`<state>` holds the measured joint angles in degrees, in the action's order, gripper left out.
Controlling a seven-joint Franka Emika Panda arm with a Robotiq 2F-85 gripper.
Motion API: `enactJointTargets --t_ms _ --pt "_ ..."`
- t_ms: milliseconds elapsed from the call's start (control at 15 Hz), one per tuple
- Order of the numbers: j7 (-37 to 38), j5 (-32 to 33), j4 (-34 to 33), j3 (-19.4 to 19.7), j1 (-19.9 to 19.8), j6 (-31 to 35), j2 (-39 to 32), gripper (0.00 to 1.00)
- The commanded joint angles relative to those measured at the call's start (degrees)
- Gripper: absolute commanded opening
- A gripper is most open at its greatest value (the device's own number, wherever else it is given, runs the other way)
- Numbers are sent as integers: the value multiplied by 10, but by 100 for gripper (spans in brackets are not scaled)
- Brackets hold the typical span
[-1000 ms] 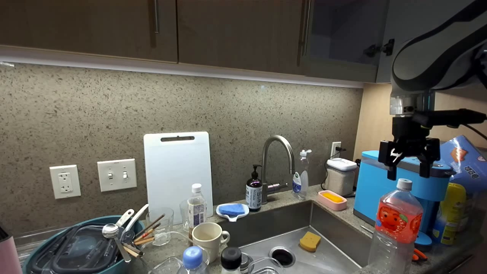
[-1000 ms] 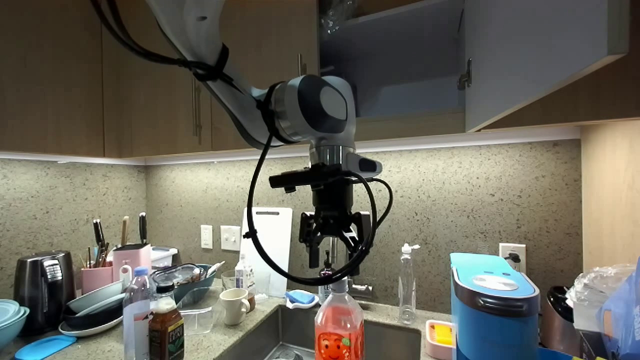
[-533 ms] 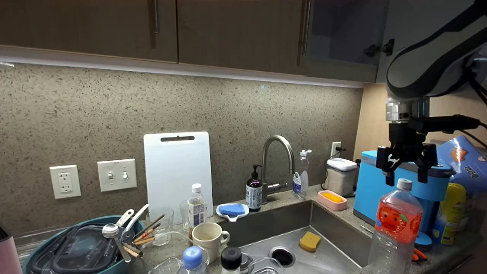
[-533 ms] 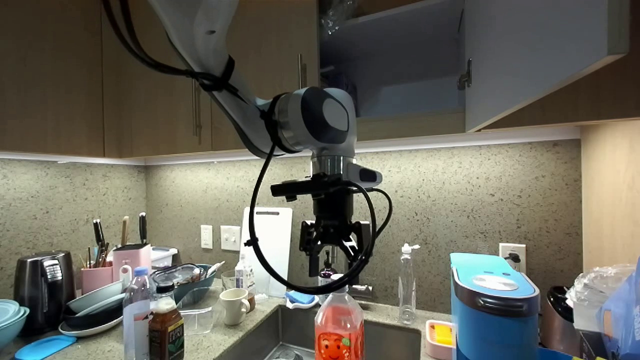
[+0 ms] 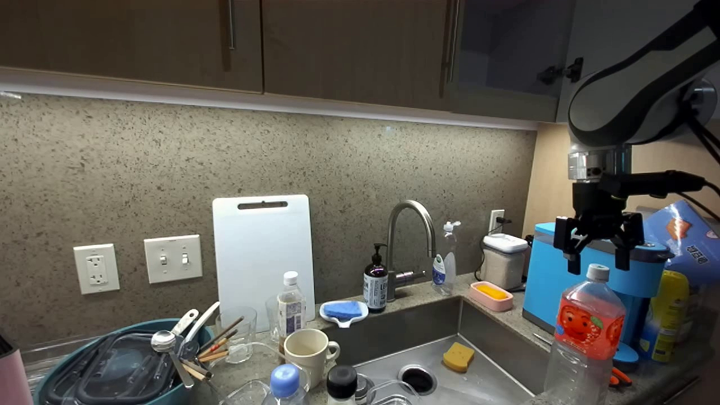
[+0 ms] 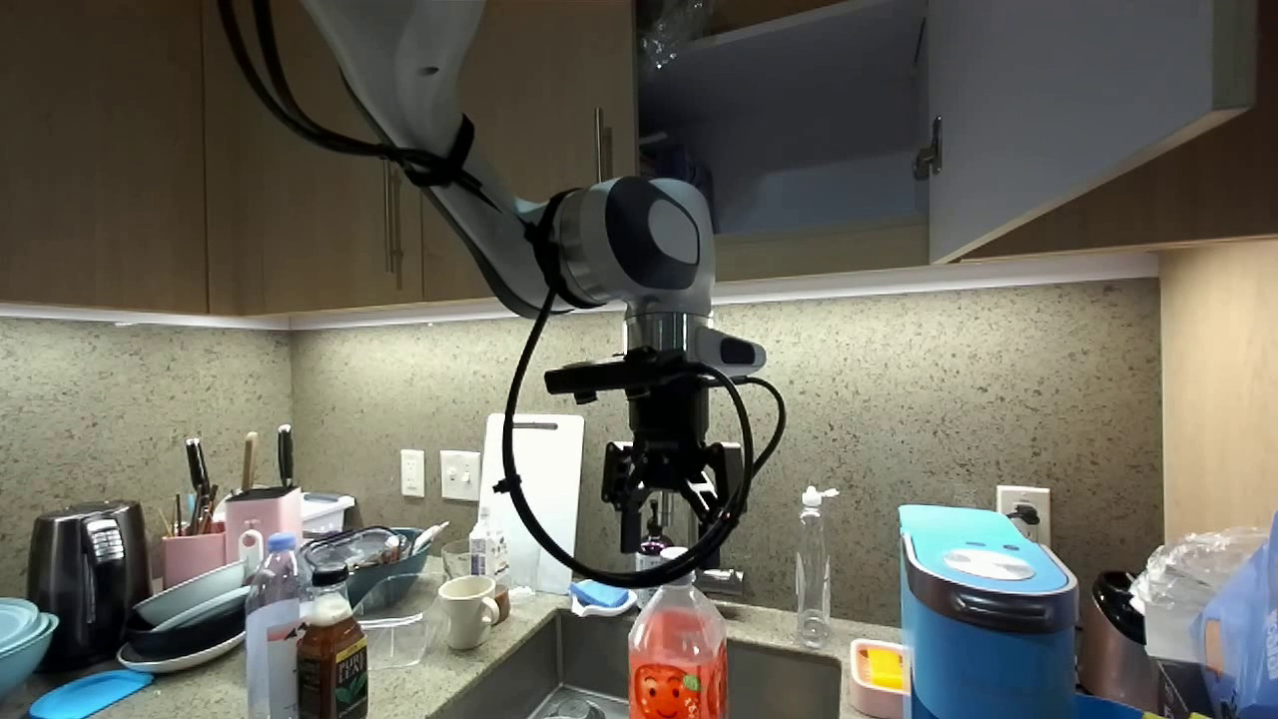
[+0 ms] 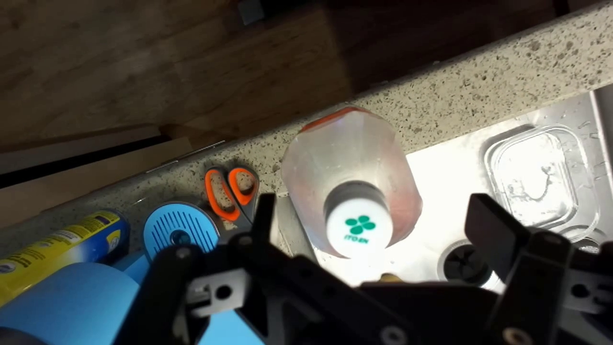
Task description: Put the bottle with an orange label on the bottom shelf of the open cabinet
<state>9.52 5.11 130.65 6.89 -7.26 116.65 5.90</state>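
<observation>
In the wrist view, orange-handled scissors (image 7: 229,214) lie on the worktop (image 7: 527,72), to the left of the fingers (image 7: 495,225). The fingers are wide apart and they hold nothing. Between and below them, the clear plastic drink bottle (image 7: 349,158) stands upright; its white cap (image 7: 359,227) carries a green clover and the letters ITO EN. In an exterior view, its wide orange-red label (image 5: 588,332) shows a smiling face and a green leaf. To the right of the fingers, a clear container (image 7: 536,182) lies in the sink (image 7: 445,177).

A clear plastic bottle (image 5: 586,337) wears an orange-red smiling-face label (image 6: 679,689); its round white cap (image 5: 597,273) carries 4 green leaves (image 7: 360,224). Near the bottle lie orange-looped scissors (image 7: 232,190).
</observation>
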Motion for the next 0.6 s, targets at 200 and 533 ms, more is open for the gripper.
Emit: enactJointTargets --t_ms 200,533 --pt "-18 -9 -3 6 -3 -2 -10 89" --pt "-21 -11 -2 7 -4 -2 -11 47"
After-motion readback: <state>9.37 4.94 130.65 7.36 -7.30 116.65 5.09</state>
